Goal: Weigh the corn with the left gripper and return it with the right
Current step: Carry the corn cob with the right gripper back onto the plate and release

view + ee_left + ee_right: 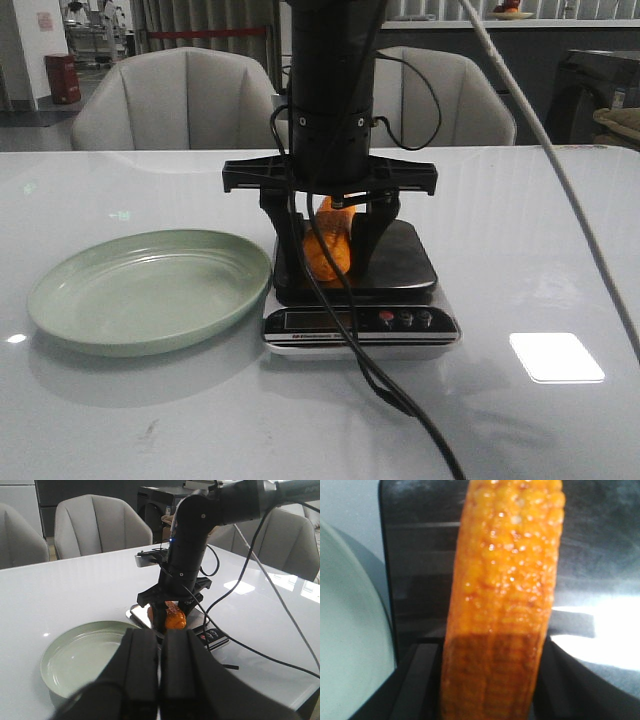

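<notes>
The orange-yellow corn (329,245) lies on the black platform of the scale (410,262). My right gripper (330,265) comes straight down over it, one finger against each side of the cob. In the right wrist view the corn (505,590) fills the frame, and the gripper (490,700) has black fingers (420,680) pressed on both flanks. My left gripper (160,635) is shut and empty, raised well above the table, short of the green plate (75,660), away from the corn (175,619). It does not show in the front view.
The green plate (150,290) sits just left of the scale, and its rim shows in the right wrist view (345,630). The scale's display and buttons (400,320) face the front edge. Black cables (380,385) trail over the scale. Grey chairs (180,100) stand behind the table.
</notes>
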Controlling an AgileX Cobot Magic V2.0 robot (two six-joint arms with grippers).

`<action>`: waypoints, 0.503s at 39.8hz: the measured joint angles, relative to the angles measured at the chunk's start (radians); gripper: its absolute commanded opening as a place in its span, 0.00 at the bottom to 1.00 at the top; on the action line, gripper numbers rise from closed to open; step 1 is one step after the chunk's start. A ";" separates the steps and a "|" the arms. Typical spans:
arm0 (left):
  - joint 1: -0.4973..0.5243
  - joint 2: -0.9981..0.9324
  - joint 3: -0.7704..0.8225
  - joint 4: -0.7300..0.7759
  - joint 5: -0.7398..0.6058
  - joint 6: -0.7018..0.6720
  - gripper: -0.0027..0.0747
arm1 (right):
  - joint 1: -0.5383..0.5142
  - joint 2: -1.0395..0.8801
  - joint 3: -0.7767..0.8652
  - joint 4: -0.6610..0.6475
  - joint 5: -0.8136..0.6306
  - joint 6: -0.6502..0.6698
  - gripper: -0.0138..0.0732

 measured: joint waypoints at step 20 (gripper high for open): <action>0.000 0.000 0.000 0.000 0.000 0.000 0.18 | 0.091 0.006 -0.055 0.105 -0.029 -0.081 0.39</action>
